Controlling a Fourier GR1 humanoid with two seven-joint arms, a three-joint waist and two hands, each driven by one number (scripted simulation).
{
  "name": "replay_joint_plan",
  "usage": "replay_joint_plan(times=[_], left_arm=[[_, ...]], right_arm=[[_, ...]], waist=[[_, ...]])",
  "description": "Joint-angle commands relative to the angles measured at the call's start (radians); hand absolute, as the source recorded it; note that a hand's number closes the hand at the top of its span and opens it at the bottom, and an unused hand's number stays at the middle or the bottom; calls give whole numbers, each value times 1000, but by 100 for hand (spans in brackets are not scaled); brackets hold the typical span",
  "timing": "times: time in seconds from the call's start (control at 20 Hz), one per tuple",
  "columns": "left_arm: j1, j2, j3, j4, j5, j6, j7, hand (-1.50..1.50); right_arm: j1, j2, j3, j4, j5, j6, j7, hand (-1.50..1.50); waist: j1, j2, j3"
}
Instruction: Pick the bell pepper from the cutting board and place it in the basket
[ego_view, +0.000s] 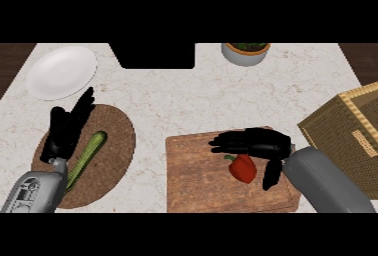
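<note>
The table (221, 95) is pale marble, running across the whole view. At its right edge stands a woven basket (347, 127), only partly in view. Near the table's front edge, right of centre, lies a brown wooden cutting board (199, 185). Toward the front left corner lies a round cork mat (111, 160). A white plate (61, 72) sits at the back left corner. At the back edge, right of centre, stands a grey pot with a green plant (245, 52); left of it a black block (156, 55) meets the back edge.

The right hand (255, 143) is over the cutting board's right half, its fingers spread leftward and its thumb pointing down beside the pepper. The fingers arch above the pepper without closing round it; the hand reads as open.

The left hand (68, 127) is above the mat's left edge, fingers straight and pointing toward the back of the table, holding nothing.

A green cucumber (87, 157) lies lengthwise on the mat, just beside the left hand.

The red bell pepper (242, 169) rests on the cutting board, toward its right side, directly under the right hand and well apart from the basket.
</note>
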Motion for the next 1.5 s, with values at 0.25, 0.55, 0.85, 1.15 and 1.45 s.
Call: replay_joint_plan(times=[0.25,0.55,0.85,1.15,1.45], left_arm=[[-4,-16,27,-6,-32,-29,18,0],[-14,-19,59,70,-32,-40,-71,0],[30,-37,49,-39,-48,-29,10,0],[14,-30,69,-5,-46,-10,45,0],[50,-24,80,-4,-41,-14,19,0]], right_arm=[[4,62,-55,51,73,46,-56,-150],[-19,95,-37,44,136,-88,-101,150],[25,52,-78,19,177,-177,-185,150],[117,58,-114,11,312,-273,347,150],[209,109,-98,-147,471,-326,779,150]], waist=[[-1,0,0],[-3,2,0],[-2,0,0],[-66,-23,-5],[-84,-30,-7]])
